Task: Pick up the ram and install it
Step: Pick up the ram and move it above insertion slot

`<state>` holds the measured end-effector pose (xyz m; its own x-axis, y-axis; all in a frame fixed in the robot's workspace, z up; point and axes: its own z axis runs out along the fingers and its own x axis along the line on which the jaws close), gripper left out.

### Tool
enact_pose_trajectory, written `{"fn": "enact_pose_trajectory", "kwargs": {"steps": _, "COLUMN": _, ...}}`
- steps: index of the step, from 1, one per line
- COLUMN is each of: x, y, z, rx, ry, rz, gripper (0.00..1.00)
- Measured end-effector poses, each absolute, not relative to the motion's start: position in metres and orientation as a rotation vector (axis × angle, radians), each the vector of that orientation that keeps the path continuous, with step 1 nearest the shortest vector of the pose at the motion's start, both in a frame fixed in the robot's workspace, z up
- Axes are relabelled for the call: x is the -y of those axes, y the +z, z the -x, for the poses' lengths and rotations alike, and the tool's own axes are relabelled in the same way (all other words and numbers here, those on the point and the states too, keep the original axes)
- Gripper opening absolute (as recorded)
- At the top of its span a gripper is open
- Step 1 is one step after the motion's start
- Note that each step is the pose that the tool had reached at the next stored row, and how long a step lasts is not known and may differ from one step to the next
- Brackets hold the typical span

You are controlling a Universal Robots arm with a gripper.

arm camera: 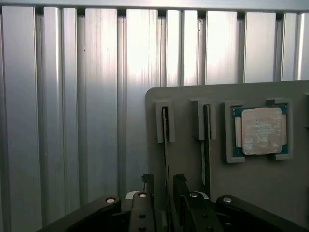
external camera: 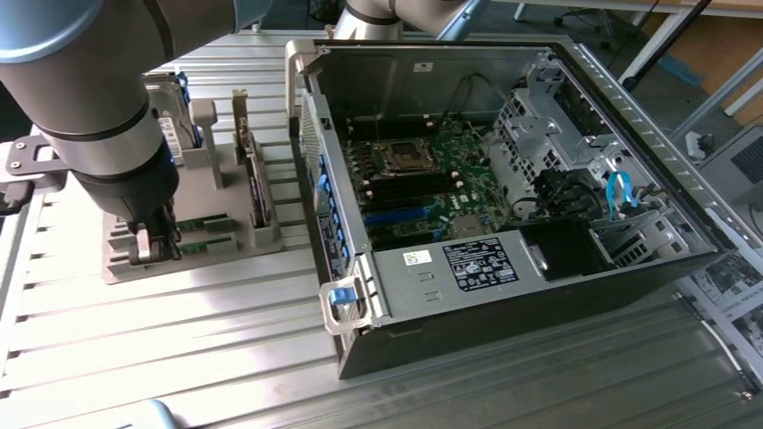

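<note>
The ram (arm camera: 165, 130) stands on edge in a slot of the grey fixture plate (arm camera: 183, 96). My gripper (arm camera: 164, 181) is open, with one finger on each side of the stick and a small gap to each. A second green stick (arm camera: 206, 145) stands in the neighbouring slot. In the exterior view my gripper (external camera: 149, 243) reaches down onto the grey fixture (external camera: 191, 259) at the exterior view's left. The green edge of a ram stick (external camera: 205, 243) shows beside the fingers there.
A square silver processor (arm camera: 261, 130) lies in a pocket of the fixture beyond the two sticks. Upright cards (external camera: 255, 183) stand in the fixture. The open computer case (external camera: 357, 308) lies at the exterior view's right, its motherboard slots (external camera: 412, 189) exposed. Ribbed metal table (external camera: 179, 349) all around.
</note>
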<state>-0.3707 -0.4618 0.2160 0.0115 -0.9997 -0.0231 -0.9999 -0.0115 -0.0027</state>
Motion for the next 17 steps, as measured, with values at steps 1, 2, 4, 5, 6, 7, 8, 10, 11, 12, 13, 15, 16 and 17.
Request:
{"fn": "enact_pose_trajectory", "kwargs": {"steps": 1, "x": 0.4618, "y": 0.215, "z": 0.3704, "rx": -2.195, "ry": 0.022, "rz": 2.222, "gripper": 0.3}}
{"fn": "enact_pose_trajectory", "kwargs": {"steps": 2, "x": 0.4618, "y": 0.2142, "z": 0.3702, "rx": -2.195, "ry": 0.022, "rz": 2.223, "gripper": 0.3}}
{"fn": "enact_pose_trajectory", "kwargs": {"steps": 4, "x": 0.4618, "y": 0.2132, "z": 0.3699, "rx": -2.194, "ry": 0.022, "rz": 2.224, "gripper": 0.3}}
{"fn": "enact_pose_trajectory", "kwargs": {"steps": 5, "x": 0.4618, "y": 0.2127, "z": 0.3697, "rx": -2.194, "ry": 0.022, "rz": 2.225, "gripper": 0.3}}
{"fn": "enact_pose_trajectory", "kwargs": {"steps": 6, "x": 0.4618, "y": 0.2123, "z": 0.3697, "rx": -2.193, "ry": 0.021, "rz": 2.225, "gripper": 0.3}}
{"fn": "enact_pose_trajectory", "kwargs": {"steps": 7, "x": 0.4618, "y": 0.2119, "z": 0.3696, "rx": -2.193, "ry": 0.021, "rz": 2.225, "gripper": 0.3}}
{"fn": "enact_pose_trajectory", "kwargs": {"steps": 8, "x": 0.4618, "y": 0.2115, "z": 0.3695, "rx": -2.193, "ry": 0.021, "rz": 2.226, "gripper": 0.3}}
{"fn": "enact_pose_trajectory", "kwargs": {"steps": 10, "x": 0.4618, "y": 0.2108, "z": 0.3693, "rx": -2.192, "ry": 0.021, "rz": 2.226, "gripper": 0.3}}
{"fn": "enact_pose_trajectory", "kwargs": {"steps": 11, "x": 0.4618, "y": 0.2107, "z": 0.3693, "rx": -2.192, "ry": 0.021, "rz": 2.226, "gripper": 0.3}}
{"fn": "enact_pose_trajectory", "kwargs": {"steps": 12, "x": 0.4618, "y": 0.2106, "z": 0.3693, "rx": -2.192, "ry": 0.021, "rz": 2.226, "gripper": 0.3}}
{"fn": "enact_pose_trajectory", "kwargs": {"steps": 13, "x": 0.4618, "y": 0.2105, "z": 0.3693, "rx": -2.192, "ry": 0.021, "rz": 2.226, "gripper": 0.3}}
{"fn": "enact_pose_trajectory", "kwargs": {"steps": 15, "x": 0.4618, "y": 0.2105, "z": 0.3693, "rx": -2.192, "ry": 0.021, "rz": 2.226, "gripper": 0.3}}
{"fn": "enact_pose_trajectory", "kwargs": {"steps": 16, "x": 0.4618, "y": 0.2105, "z": 0.3692, "rx": -2.192, "ry": 0.021, "rz": 2.226, "gripper": 0.3}}
{"fn": "enact_pose_trajectory", "kwargs": {"steps": 17, "x": 0.4618, "y": 0.2105, "z": 0.3692, "rx": -2.192, "ry": 0.021, "rz": 2.226, "gripper": 0.3}}
